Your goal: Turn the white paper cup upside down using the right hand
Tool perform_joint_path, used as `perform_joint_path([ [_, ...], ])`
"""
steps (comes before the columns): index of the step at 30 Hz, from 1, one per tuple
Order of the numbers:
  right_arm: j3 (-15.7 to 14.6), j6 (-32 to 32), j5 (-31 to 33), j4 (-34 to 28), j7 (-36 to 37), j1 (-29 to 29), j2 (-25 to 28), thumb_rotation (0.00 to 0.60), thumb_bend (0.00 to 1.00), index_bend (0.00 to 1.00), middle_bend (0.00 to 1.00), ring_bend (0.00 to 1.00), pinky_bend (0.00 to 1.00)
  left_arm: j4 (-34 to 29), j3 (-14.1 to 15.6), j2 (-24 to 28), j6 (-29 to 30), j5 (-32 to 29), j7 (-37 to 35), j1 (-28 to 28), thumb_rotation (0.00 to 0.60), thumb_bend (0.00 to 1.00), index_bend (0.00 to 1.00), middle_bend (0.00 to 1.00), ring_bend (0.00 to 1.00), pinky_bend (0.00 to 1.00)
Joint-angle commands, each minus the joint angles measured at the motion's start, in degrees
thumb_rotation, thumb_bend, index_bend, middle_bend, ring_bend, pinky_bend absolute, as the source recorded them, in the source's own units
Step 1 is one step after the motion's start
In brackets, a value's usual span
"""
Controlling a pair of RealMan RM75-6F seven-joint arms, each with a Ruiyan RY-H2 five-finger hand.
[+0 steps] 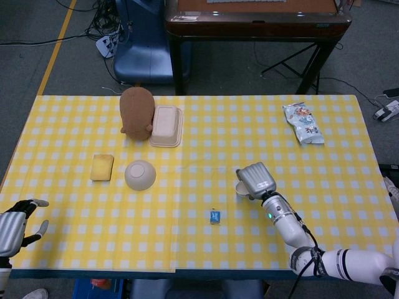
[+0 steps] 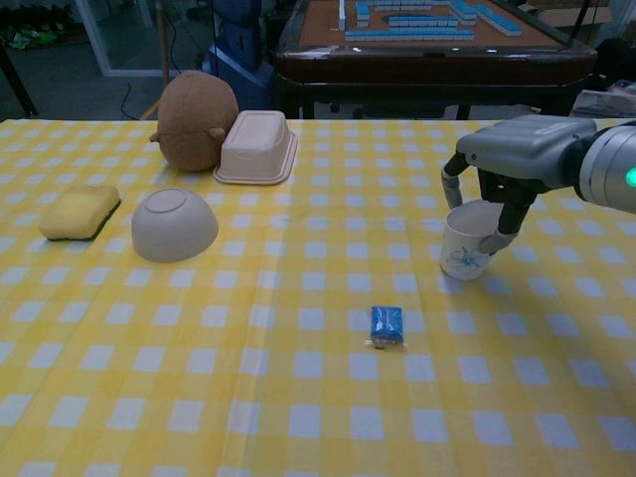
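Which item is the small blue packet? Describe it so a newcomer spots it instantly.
Start at the yellow checked table and find the white paper cup under the right hand. The small blue packet lies flat just nearer the table's front edge and left of the cup, alone. It is the only blue thing on the cloth.

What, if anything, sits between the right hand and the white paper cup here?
Nothing visible does. The right hand is directly over the upright paper cup, with fingers down around its rim. The nearest thing, a small blue packet, lies on the tablecloth nearer the camera, apart from the cup.
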Motion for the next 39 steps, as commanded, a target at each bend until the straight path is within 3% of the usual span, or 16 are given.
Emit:
perform_joint_path([
  [1,-0.33,0.63,-1.36,-0.57,1.68,-0.45,0.68,0.600,0.12,0.54,1.00,1.00,1.00,-0.06,-0.02,0.05,-0.18,-0.15,0.04,-0.05,0.600,0.38,0.43,0.37,0.32,0.52],
  [4,-0.47,1.16,-3.67,-2.70,5.87,-2.01,2.65,0.600,0.12,0.55,1.00,1.00,1.00,-0.10,-0.01,0.11,-0.26,-0.19,0.07,-0.07,0.600,0.38,0.43,0.37,0.32,0.53],
  [10,-0.50,1.41,-13.46,-4.41,24.36,-8.10,7.26,0.600,0.12,0.55,1.00,1.00,1.00,-0.33,0.19,0.12,-0.20,0.12,0.48,-0.03,0.600,0.38,0.43,0.37,0.32,0.53],
  [16,-1.32,0.69,-24.36,1.52,46.54,-12.63,7.24,0.600,0.12,0.55,1.00,1.00,1.00,-0.74,0.51,0.00,-0.13,0.59,1.62,0.02,0.600,0.38,0.43,0.37,0.32,0.53],
  [24,-1.95,-0.34,-34.67,11.72,75.64,-14.42,4.24,0.600,0.11,0.55,1.00,1.00,1.00,-0.88,0.49,-0.01,-0.15,0.33,1.92,0.10,0.600,0.38,0.43,0.37,0.32,0.52],
  [32,-3.12,-3.81,-37.89,19.43,89.52,-13.02,0.59,0.600,0.08,0.52,1.00,1.00,1.00,-0.88,0.44,0.01,-0.37,0.16,1.94,0.02,0.600,0.38,0.43,0.37,0.32,0.53],
  [39,-3.96,-7.07,-38.40,21.67,92.59,-11.62,0.30,0.600,0.01,0.23,1.00,1.00,1.00,-0.91,0.39,0.14,-0.31,0.08,1.63,0.07,0.600,0.38,0.43,0.37,0.32,0.53],
])
